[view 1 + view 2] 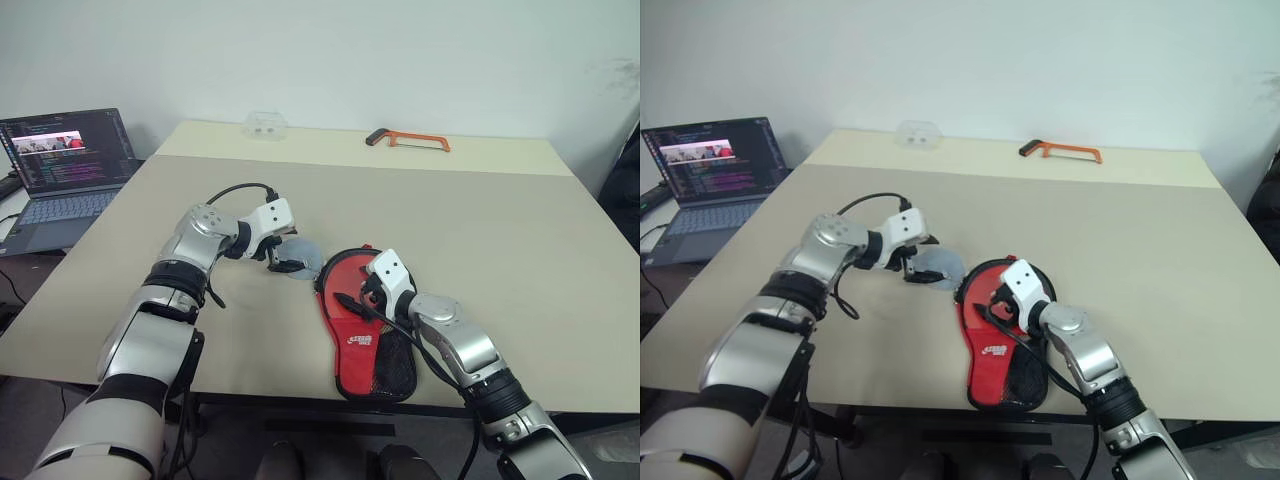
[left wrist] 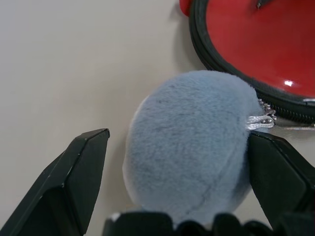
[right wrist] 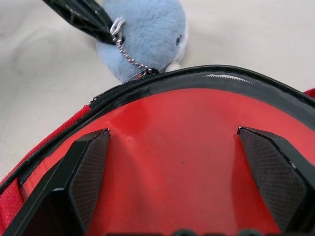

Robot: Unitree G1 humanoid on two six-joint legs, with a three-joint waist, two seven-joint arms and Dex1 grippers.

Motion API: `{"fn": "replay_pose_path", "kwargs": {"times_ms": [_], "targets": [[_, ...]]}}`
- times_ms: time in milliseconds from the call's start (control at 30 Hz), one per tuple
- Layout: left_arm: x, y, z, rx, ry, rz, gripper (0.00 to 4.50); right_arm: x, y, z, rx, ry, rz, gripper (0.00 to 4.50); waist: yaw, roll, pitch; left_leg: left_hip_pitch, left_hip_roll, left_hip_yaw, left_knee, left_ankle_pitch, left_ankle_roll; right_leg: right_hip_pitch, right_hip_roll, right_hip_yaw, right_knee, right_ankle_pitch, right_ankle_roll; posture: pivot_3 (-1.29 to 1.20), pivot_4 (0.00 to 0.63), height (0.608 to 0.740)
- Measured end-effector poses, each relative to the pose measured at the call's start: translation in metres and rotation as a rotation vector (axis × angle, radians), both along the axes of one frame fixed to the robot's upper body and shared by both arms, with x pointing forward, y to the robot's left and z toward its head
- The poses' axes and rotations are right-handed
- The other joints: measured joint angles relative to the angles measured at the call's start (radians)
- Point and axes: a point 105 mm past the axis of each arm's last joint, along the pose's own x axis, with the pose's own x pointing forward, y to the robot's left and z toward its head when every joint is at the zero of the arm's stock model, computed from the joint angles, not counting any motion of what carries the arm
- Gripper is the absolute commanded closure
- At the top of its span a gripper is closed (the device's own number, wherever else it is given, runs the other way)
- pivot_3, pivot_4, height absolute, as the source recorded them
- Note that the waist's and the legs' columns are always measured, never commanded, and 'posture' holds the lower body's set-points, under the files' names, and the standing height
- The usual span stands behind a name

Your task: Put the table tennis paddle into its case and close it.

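Pincers on both arms stand spread wide, neither one grasping anything. The left pincer (image 1: 290, 262) reaches down to the bench (image 1: 520, 260) with its two black fingers (image 2: 74, 182) straddling a fluffy pale grey-blue wad (image 2: 189, 150); one finger looks to be touching the fur by the small metal chain, the other stands just clear of it. That chain (image 3: 129, 58) runs from the wad to the zip edge of the case (image 1: 365, 345), which lies flat on the bench just beside the left pincer and directly under the right pincer (image 1: 362, 295). The case lies with its red face up, white logo and black mesh pocket towards the bench's near edge, and its round end looks zipped shut. The table tennis paddle (image 3: 172, 157) sits inside that round end, its red rubber face showing between the right pincer's fingers (image 3: 86, 172), ringed by the black zip rim; whether those fingers touch the case I cannot tell. Well beyond both pincers, near the far edge, lie an orange-framed hacksaw (image 1: 410, 140) and a small clear plastic piece (image 1: 265, 124). Off to the left pincer's outer side a laptop (image 1: 65, 165) stands open
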Motion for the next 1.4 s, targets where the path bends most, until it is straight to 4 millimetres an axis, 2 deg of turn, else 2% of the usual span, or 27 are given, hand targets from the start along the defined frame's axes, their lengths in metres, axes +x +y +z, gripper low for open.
{"fn": "replay_pose_path", "kwargs": {"times_ms": [167, 267, 533, 667, 1033, 1167, 1400], "targets": [[0.008, -0.009, -0.002, 0.141, -0.079, -0.031, 0.00, 0.001, -0.001, -0.001, -0.008, 0.001, -0.018, 0.02, 0.001, 0.000, -0.002, 0.002, 0.000, 0.000, 0.000, 0.000, 0.000, 0.002, 0.000, 0.000, 0.000, -0.001, 0.002, 0.00, 0.150, 0.740], [0.010, -0.014, -0.005, 0.170, -0.095, -0.038, 0.58, 0.000, 0.000, -0.002, -0.005, 0.005, -0.027, 0.00, 0.000, 0.001, -0.006, 0.003, 0.000, 0.000, 0.000, 0.000, 0.000, 0.003, 0.000, 0.000, 0.000, -0.001, 0.002, 0.00, 0.150, 0.740], [0.015, -0.027, -0.013, 0.195, -0.135, -0.035, 3.29, 0.000, 0.000, -0.004, -0.004, 0.011, -0.044, 0.00, 0.001, 0.002, -0.011, 0.006, 0.000, 0.000, 0.001, 0.000, 0.000, 0.006, 0.000, 0.000, 0.000, -0.001, 0.003, 0.00, 0.150, 0.740], [0.014, -0.029, -0.014, 0.214, -0.140, -0.045, 4.33, 0.000, 0.000, -0.005, -0.001, 0.013, -0.053, 0.00, 0.001, 0.003, -0.013, 0.006, 0.000, 0.000, 0.000, 0.000, 0.000, 0.006, 0.000, 0.000, 0.000, -0.001, 0.003, 0.00, 0.150, 0.740], [0.035, -0.025, -0.013, 0.331, -0.317, 0.099, 4.40, 0.000, 0.003, -0.006, -0.003, 0.020, -0.048, 0.00, 0.000, 0.004, -0.014, 0.006, 0.000, 0.000, 0.000, 0.000, 0.000, 0.005, 0.000, 0.000, 0.000, -0.001, 0.003, 0.00, 0.150, 0.740], [0.041, -0.035, -0.016, 0.341, -0.362, 0.153, 4.41, 0.001, 0.003, -0.007, -0.017, 0.019, -0.041, 0.00, 0.001, 0.004, -0.014, 0.006, 0.000, -0.001, 0.000, 0.000, 0.000, 0.006, 0.000, 0.000, 0.000, -0.001, 0.004, 0.00, 0.150, 0.740], [0.050, -0.055, -0.014, 0.311, -0.438, 0.285, 4.42, -0.009, 0.013, -0.009, -0.043, 0.009, 0.020, 0.00, 0.006, 0.004, -0.014, 0.005, -0.001, -0.001, 0.001, 0.000, 0.000, 0.006, 0.000, 0.000, -0.001, 0.000, 0.005, 0.00, 0.150, 0.740]]}}
